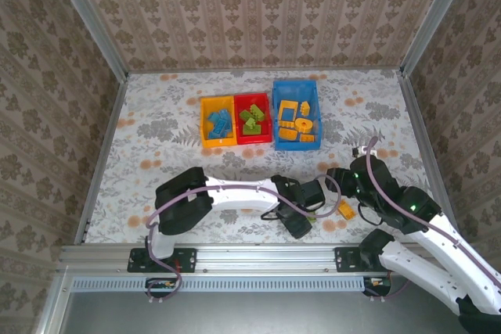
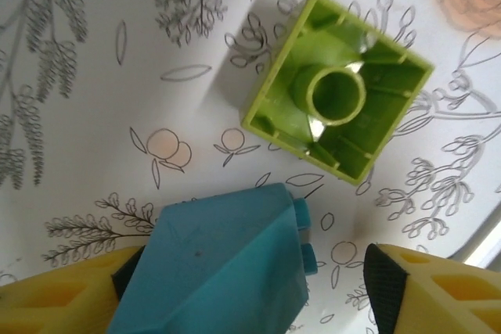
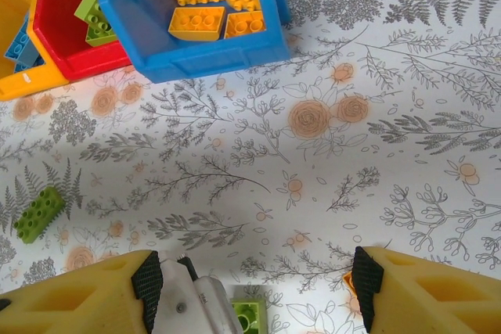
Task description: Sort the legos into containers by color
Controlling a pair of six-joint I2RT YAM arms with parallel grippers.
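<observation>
With the fingers [image 2: 438,295] of the left hand [image 2: 254,287] apart around a tilted blue brick [image 2: 219,271] that seems to touch only one of them, and an upturned green brick [image 2: 337,87] just beyond on the surface [image 2: 94,115], an off-centre squeeze could twist the blue brick out or knock the green one away.

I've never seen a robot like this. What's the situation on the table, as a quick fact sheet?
yellow bin: blue bricks inside
red bin: green bricks inside
blue bin: orange-yellow bricks inside
loose on table: upside-down green brick, blue brick, second green brick, orange brick
left gripper: open, blue brick between its fingers, against one
right gripper: open, nothing held
sorting: unfinished
</observation>
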